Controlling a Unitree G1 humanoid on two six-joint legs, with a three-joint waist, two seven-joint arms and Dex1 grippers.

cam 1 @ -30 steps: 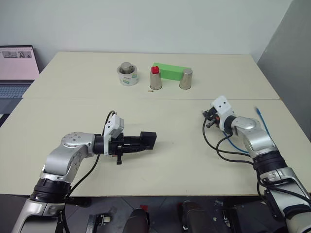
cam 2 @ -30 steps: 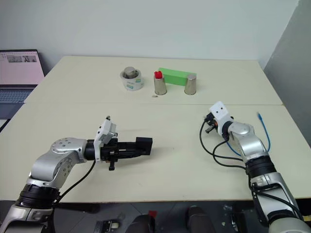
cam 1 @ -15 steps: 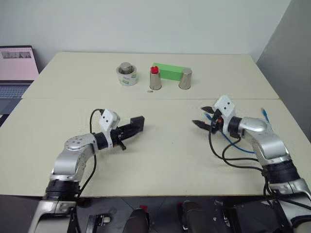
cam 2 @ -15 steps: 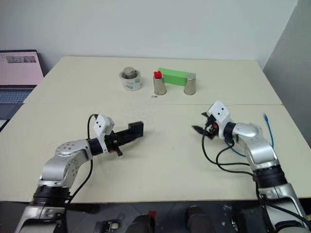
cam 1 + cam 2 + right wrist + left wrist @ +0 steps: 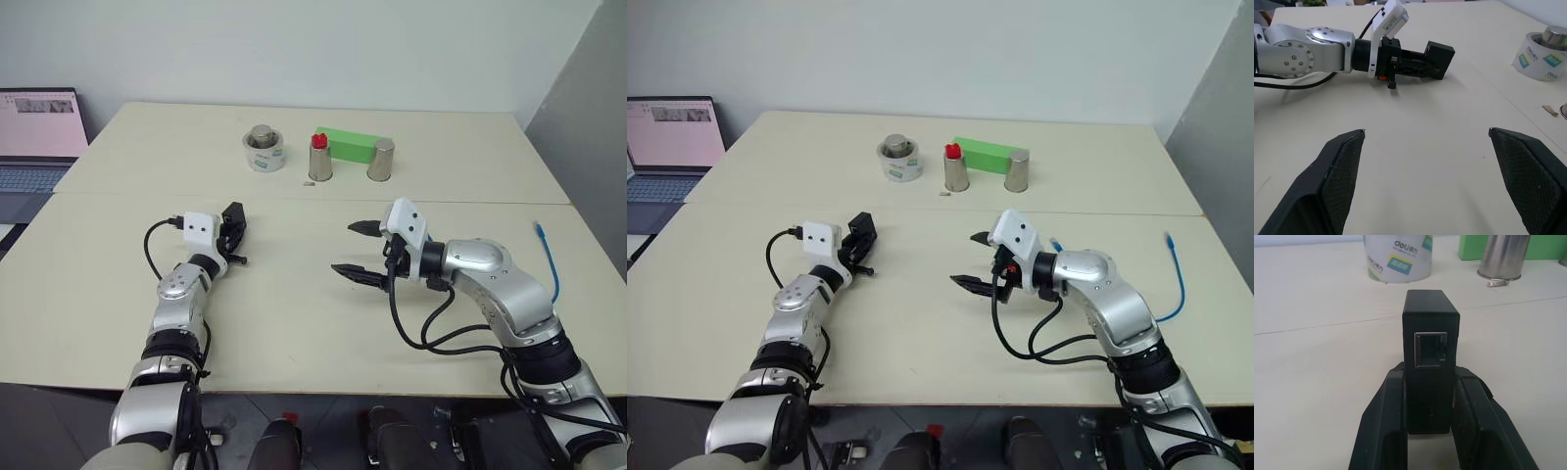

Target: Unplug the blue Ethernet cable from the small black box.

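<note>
My left gripper (image 5: 1431, 382) is shut on the small black box (image 5: 1430, 333), one finger on each side. The box's open port faces back toward the wrist, and no plug sits in it. In the head views the box (image 5: 233, 217) is held low over the table's left half, pointing toward the far edge. The blue Ethernet cable (image 5: 551, 262) lies loose on the table at the far right, with its pale plug (image 5: 537, 227) free. My right gripper (image 5: 348, 249) hangs open and empty over the table's middle, pointing left toward the box (image 5: 1440, 53).
At the back stand a white tape roll (image 5: 262, 154), two metal cups (image 5: 319, 162) (image 5: 380, 160) and a green block (image 5: 348, 144). A laptop (image 5: 39, 137) sits off the table's left edge. Black arm cables (image 5: 421, 323) loop under my right forearm.
The left arm swung the box from pointing right to pointing toward the far edge, further left. The right gripper opened and moved left to the table's middle.
</note>
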